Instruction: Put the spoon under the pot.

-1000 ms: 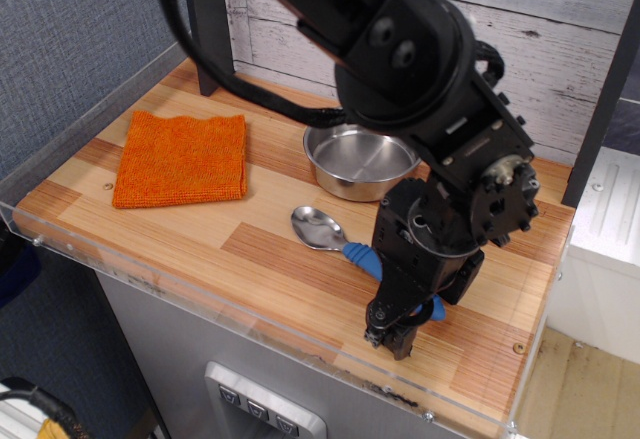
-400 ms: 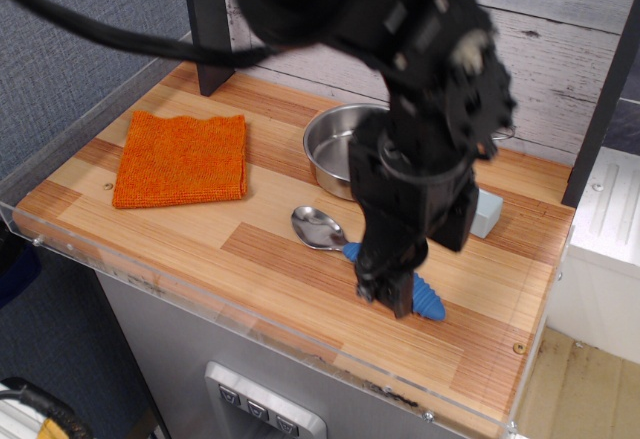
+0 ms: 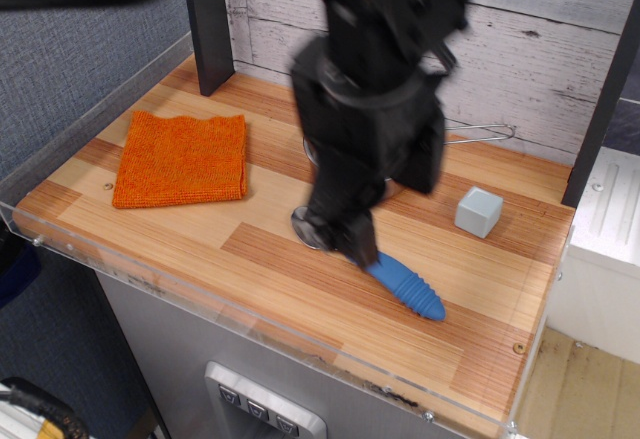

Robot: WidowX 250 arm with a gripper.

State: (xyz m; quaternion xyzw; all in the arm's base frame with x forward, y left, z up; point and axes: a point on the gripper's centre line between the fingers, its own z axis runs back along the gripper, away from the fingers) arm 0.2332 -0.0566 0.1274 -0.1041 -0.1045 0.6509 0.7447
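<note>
1. Spoon [image 3: 403, 286] down flat on the wooden counter [image 3: 200, 234], near the front edge, blue ribbed handle pointing toward the front right corner, shiny bowl end mostly hidden behind the gripper [image 3: 345, 239].
2. Lying just in front of the pot [image 3: 320, 151], on the near side of it, which looks like the spot the task calls "under". Placement judged close to done, possibly already done.
3. Gripper raised clear over the bowl end of the spoon, right where handle meets bowl. Fingers blurred and dark against the arm; spread, not pinching the spoon.
4. Left to do, as a guess: confirm the spoon sits squarely in front of the pot.
5. Pot almost fully covered by the arm; only a sliver of steel rim and the thin wire loop handle [image 3: 480, 134] poking out to the right along the back wall.
6. Grey cube [image 3: 478, 211] to the right, well apart from the spoon, no obstacle.
7. Orange cloth [image 3: 181, 157] off to the left, well clear too.
8. Nothing lying between spoon and pot apart from the arm itself; front edge of the counter close to the handle tip, worth watching.
</note>
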